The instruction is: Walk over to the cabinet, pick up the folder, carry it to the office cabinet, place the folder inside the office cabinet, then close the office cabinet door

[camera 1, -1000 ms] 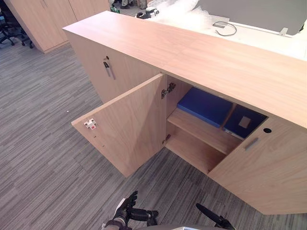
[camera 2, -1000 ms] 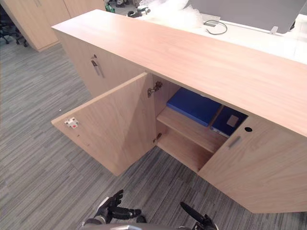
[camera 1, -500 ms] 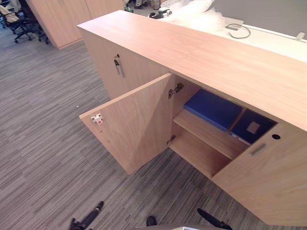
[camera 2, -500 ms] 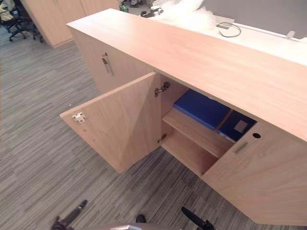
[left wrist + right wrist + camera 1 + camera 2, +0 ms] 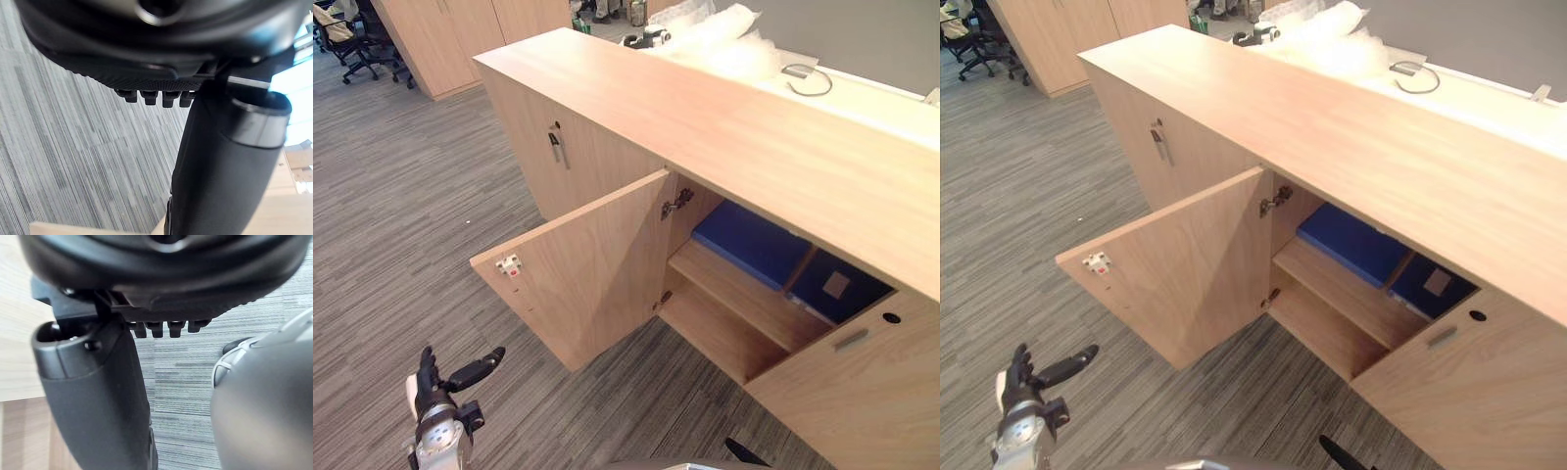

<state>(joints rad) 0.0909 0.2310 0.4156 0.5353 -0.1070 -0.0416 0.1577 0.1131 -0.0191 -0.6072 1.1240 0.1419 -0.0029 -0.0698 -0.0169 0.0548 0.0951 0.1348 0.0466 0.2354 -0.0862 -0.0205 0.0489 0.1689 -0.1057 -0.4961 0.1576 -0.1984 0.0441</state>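
A blue folder (image 5: 751, 242) lies flat on the upper shelf (image 5: 744, 299) inside the low wooden office cabinet (image 5: 724, 117). A darker blue folder (image 5: 842, 284) with a pale label sits beside it. The cabinet's left door (image 5: 592, 269) stands wide open, and the right door (image 5: 862, 392) is closed. My left hand (image 5: 445, 387) hangs open and empty over the carpet at the lower left, well short of the open door. A fingertip of my right hand (image 5: 744, 452) pokes in at the bottom edge, straight and empty; its thumb (image 5: 98, 396) shows close up.
A closed cabinet door with a metal handle (image 5: 557, 147) is left of the open one. Bubble wrap (image 5: 715, 34) and a looped cable (image 5: 808, 78) lie on the desk behind. Tall wooden cupboards (image 5: 440, 39) and office chairs (image 5: 352, 39) stand at the far left.
My left hand swung from the bottom middle out to the lower left and rose. The right hand kept about the same height at the bottom edge. The view shifted slightly; cabinet and folders stayed put.
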